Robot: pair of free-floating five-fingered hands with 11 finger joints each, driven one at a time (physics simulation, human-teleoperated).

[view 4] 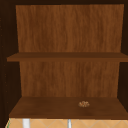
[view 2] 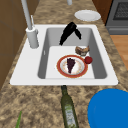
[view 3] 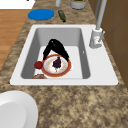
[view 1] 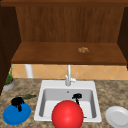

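Note:
My right hand (view 1: pixel 77 96) hangs inside the white sink (view 1: pixel 45 85) with its fingers pointing down and spread, holding nothing. In the side views the right hand (view 2: pixel 71 31) (view 3: pixel 55 47) is above the far edge of an orange-rimmed plate (view 2: pixel 61 72) (view 3: pixel 47 72) that carries a dark purple piece of food (view 2: pixel 71 64). A small red ball (view 2: pixel 88 60) (view 3: pixel 38 65) and a brown bun (view 2: pixel 82 50) lie beside that plate. Another red ball (view 1: pixel 67 115), close to the camera, looks large in the front view. My left hand (view 1: pixel 17 102) floats over a blue plate (view 1: pixel 16 114), fingers relaxed.
A green bottle (view 1: pixel 26 96) (view 2: pixel 68 110) lies on the granite counter left of the sink. A white plate (view 1: pixel 117 116) (view 3: pixel 15 110) sits at the right. The faucet (view 1: pixel 68 76) stands behind the basin, a potted plant (view 1: pixel 9 82) at far left. A brown crumbly item (view 4: pixel 84 103) rests on the shelf.

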